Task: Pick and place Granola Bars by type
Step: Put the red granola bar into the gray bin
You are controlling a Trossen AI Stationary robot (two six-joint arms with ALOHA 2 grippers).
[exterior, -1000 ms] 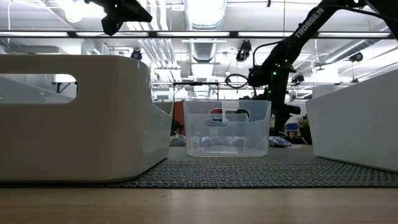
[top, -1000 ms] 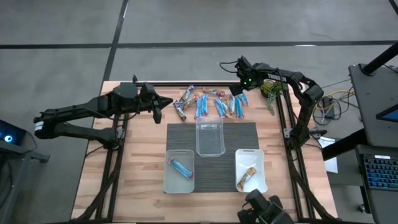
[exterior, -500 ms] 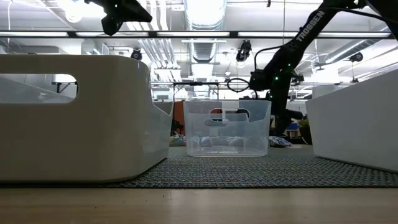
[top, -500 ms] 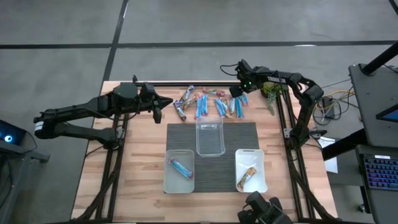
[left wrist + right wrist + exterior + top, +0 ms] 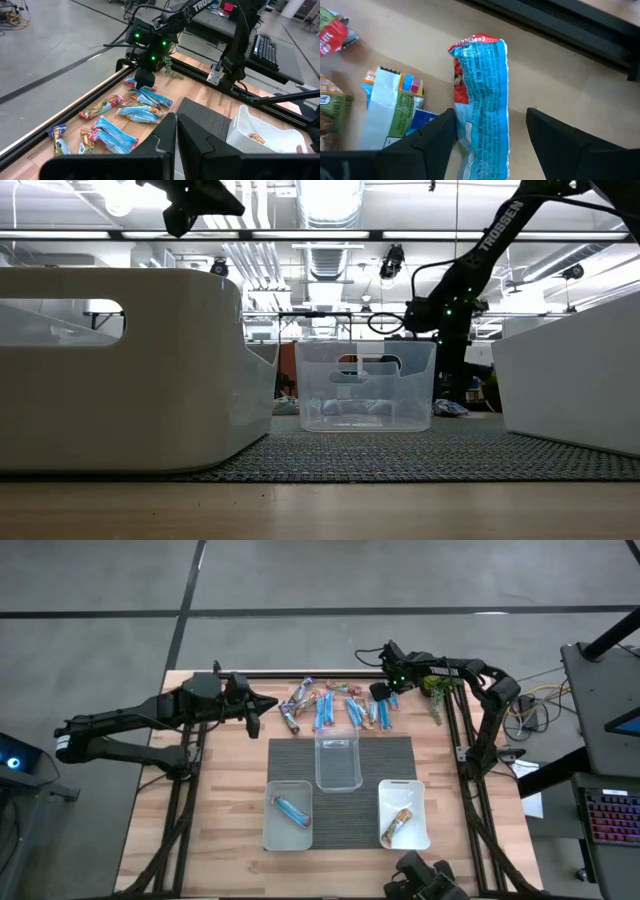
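Granola Bars [image 5: 335, 705] lie loose in a row on the wood near the table's far edge, most blue, some orange or green. My right gripper [image 5: 490, 112] points down over the row's right end [image 5: 381, 692], open. Its fingers stand on either side of one blue bar [image 5: 482, 85] that lies flat on the wood; I cannot see them touch it. My left gripper [image 5: 262, 707] hangs shut and holds nothing above the table's left side, left of the row. One blue bar [image 5: 292, 809] lies in the left tub and one tan bar [image 5: 398, 823] in the right tub.
A clear tub [image 5: 338, 762] stands on the grey mat [image 5: 400, 755], with a second tub [image 5: 270, 825] at its near left and a white tub [image 5: 420, 815] at its near right. A green plant-like clump [image 5: 435, 688] lies at the far right corner, beside the right arm.
My right gripper has sunk toward the blue bar at the right end of the row, still pointing down and with its fingers as wide apart as before. The bars have not moved.
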